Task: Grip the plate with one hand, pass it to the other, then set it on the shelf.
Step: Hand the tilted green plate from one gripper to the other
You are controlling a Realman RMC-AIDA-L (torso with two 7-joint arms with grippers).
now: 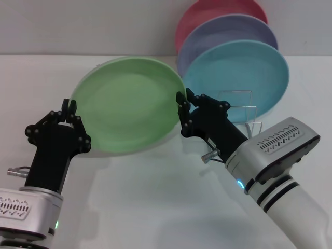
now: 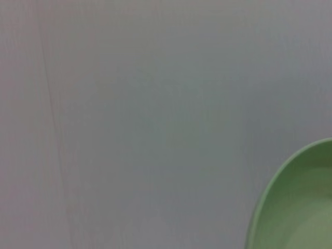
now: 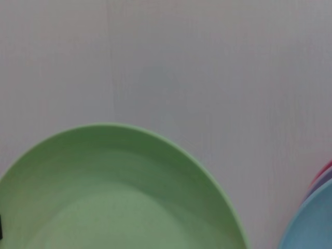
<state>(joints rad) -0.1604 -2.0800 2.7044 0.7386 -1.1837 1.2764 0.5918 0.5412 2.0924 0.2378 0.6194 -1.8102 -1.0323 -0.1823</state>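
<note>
The light green plate [image 1: 129, 104] hangs tilted above the white table, held between both arms. My left gripper [image 1: 70, 107], on the arm with the green light, is shut on the plate's left rim. My right gripper [image 1: 185, 98], on the arm with the blue light, is shut on its right rim. The plate's rim shows at the corner of the left wrist view [image 2: 295, 207], and the plate fills the lower part of the right wrist view [image 3: 114, 197]. The silver wire shelf [image 1: 248, 115] stands behind my right gripper.
A turquoise-blue plate [image 1: 244, 78], a lavender plate [image 1: 228, 31] and a pink plate [image 1: 207, 13] stand upright in the shelf, one behind another. The blue plate's edge shows in the right wrist view [image 3: 311, 223]. The white table [image 1: 155, 197] lies below.
</note>
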